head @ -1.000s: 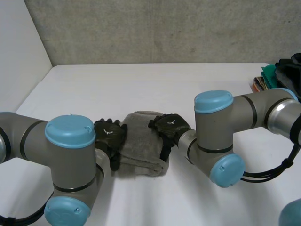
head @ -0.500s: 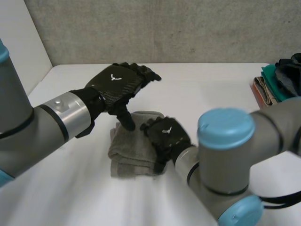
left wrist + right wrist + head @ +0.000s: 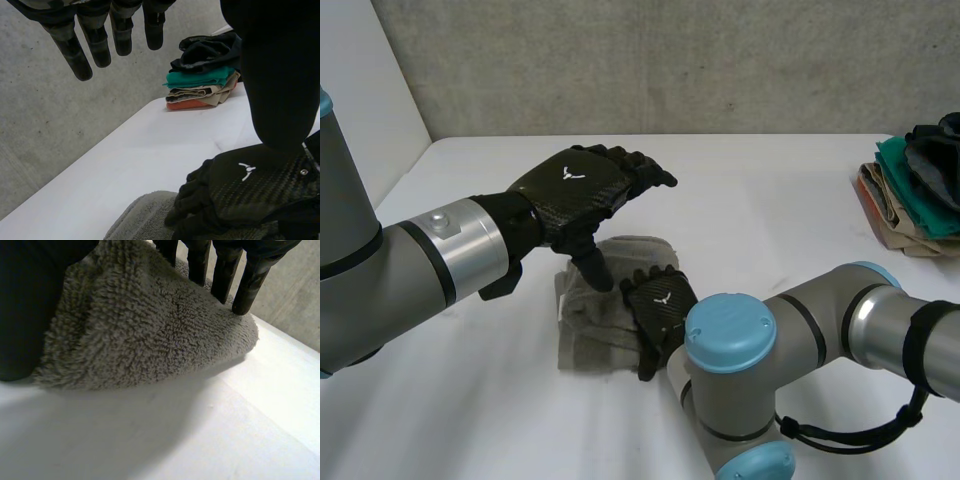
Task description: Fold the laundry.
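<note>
Left hand (image 3: 572,187) lifted clear — right hand (image 3: 660,306) on towel (image 3: 583,338).

Towel (image 3: 582,330) partly hidden under right hand (image 3: 660,305) (folded, it seems).

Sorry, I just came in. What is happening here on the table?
A two-armed robot is folding laundry on a white table. A grey towel lies folded in front of it. The right hand rests on the towel, fingers curled. The left hand hovers above the towel, open and holding nothing. A stack of folded clothes sits at the table's right edge.
</note>
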